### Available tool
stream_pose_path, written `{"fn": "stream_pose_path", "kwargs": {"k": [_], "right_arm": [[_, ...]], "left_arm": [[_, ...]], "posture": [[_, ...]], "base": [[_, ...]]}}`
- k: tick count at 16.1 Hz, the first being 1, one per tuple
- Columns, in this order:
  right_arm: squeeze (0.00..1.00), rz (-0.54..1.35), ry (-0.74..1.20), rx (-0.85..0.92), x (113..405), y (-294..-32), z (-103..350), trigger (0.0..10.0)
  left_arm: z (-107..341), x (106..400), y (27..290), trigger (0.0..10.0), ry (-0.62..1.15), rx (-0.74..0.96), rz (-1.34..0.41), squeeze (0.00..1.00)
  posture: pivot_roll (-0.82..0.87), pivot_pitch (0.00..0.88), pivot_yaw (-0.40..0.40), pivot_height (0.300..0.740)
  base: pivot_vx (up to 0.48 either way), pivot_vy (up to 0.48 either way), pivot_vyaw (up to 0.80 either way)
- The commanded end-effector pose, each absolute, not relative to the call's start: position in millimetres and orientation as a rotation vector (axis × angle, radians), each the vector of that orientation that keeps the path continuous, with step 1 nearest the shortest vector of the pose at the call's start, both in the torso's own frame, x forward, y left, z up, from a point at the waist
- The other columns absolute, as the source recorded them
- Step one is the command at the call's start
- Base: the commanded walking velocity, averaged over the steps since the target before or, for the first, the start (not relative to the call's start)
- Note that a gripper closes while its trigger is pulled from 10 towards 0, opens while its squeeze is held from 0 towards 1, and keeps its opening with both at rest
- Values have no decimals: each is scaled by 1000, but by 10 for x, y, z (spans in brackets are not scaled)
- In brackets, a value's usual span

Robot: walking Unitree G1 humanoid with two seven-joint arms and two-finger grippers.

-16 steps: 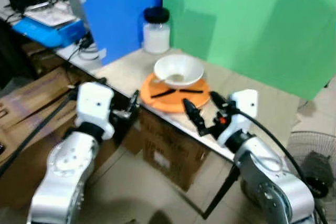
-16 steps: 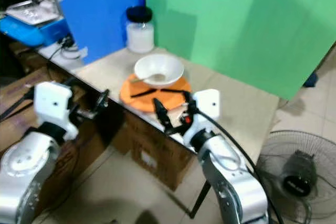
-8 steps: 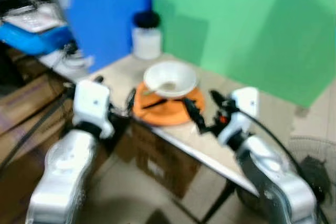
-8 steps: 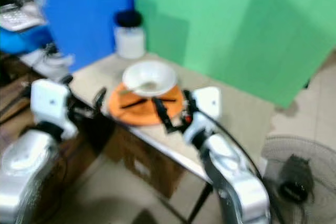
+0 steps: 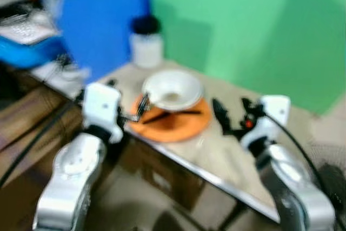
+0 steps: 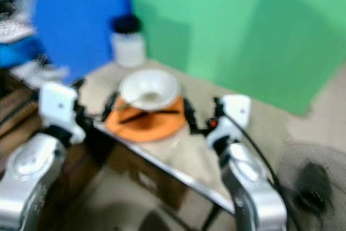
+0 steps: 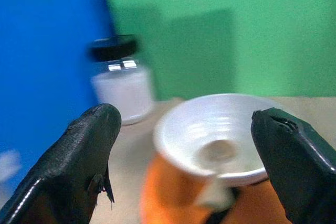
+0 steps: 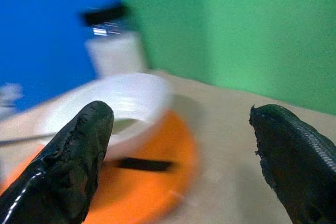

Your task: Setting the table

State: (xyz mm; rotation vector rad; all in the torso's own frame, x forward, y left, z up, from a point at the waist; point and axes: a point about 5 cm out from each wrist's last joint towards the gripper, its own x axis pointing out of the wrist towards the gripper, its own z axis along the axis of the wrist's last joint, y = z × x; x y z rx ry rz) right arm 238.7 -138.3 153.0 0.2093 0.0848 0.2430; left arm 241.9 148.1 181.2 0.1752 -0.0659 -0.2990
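An orange plate [image 5: 174,124] lies near the front edge of the beige table [image 5: 227,155]. A white bowl [image 5: 172,90] stands on its far part, and two thin black sticks [image 5: 174,114] lie in front of the bowl. My left gripper [image 5: 138,109] is open at the plate's left rim. In the left wrist view its fingers [image 7: 84,150] frame the bowl [image 7: 220,129]. My right gripper [image 5: 231,113] is open just right of the plate, over the tabletop. The right wrist view looks past its fingers [image 8: 79,150] at the bowl [image 8: 115,103] and a black stick [image 8: 142,164]. Everything is blurred.
A white jar with a black lid [image 5: 147,44] stands behind the plate, against a blue panel [image 5: 102,20] and a green backdrop [image 5: 243,25]. Cardboard boxes [image 5: 162,179] sit under the table. A floor fan [image 6: 311,182] stands at the right. Blue equipment [image 5: 27,50] lies at the far left.
The whole picture has shifted and blurred as the camera moved closer. Both grippers have come forward: the left reaches the plate's rim, the right is over the tabletop beside the plate.
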Motion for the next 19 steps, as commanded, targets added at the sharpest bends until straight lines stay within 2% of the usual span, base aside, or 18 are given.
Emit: {"fn": "stream_pose_path", "kwargs": {"k": [1,16,19], "right_arm": [[1000,252,73,216,2385,-1346,1567,10000],[1000,277,82,223,2371,-1284,1559,10000],[1000,272,78,224,2374,-1277,1566,10000]], "left_arm": [[1831,2433,1527,10000,-69,188,-287,0],[1835,2431,1579,10000,-65,197,-273,0],[1871,2448,1589,10000,-80,230,-275,0]], "posture": [[85,23,17,740],[94,16,14,740],[98,18,16,740]], "base": [[0,409,-781],[0,416,-781],[0,-207,-229]]}}
